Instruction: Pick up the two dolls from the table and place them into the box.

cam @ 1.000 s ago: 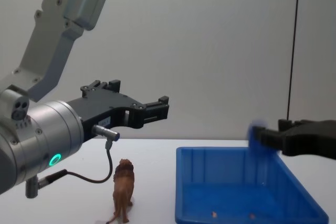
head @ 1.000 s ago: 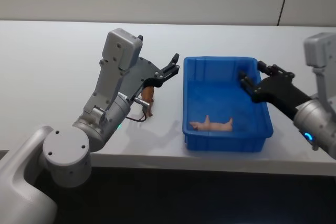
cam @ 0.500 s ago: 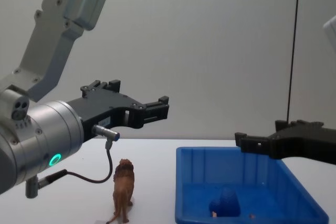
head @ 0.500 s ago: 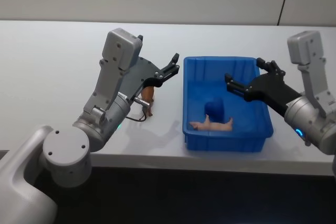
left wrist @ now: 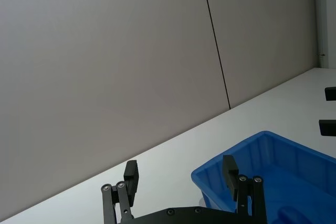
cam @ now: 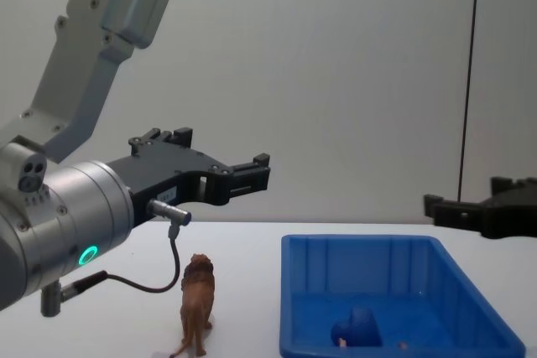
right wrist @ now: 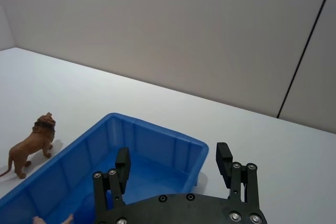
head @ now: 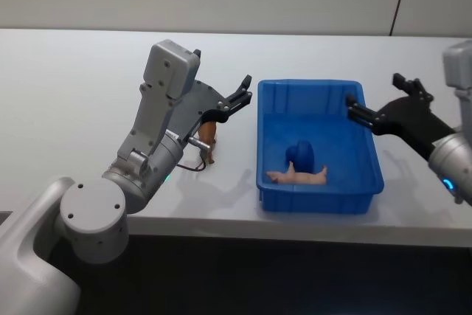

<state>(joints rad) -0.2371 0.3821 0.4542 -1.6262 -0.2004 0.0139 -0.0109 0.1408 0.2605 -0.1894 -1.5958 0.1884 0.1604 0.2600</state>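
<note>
Now the dark-blue toy [head: 301,154] is in; lion [head: 207,138] to go.
The toy sits in the box's [head: 310,85] near half. Your right gripper [head: 372,96], empty and spread, has pulled back right. The left gripper [head: 247,88] hangs open above the lion, on the table [head: 74,94] left of the box.

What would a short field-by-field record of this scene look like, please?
lion figurine: standing on the table, left of the box
dark-blue blob toy: inside the box
box: bright-blue bin, also holding a pale pink toy
left gripper: open, empty, raised above the lion figurine
right gripper: open, empty, raised over the box's right rim
progress: one doll in, lion figurine not yet picked up
</note>
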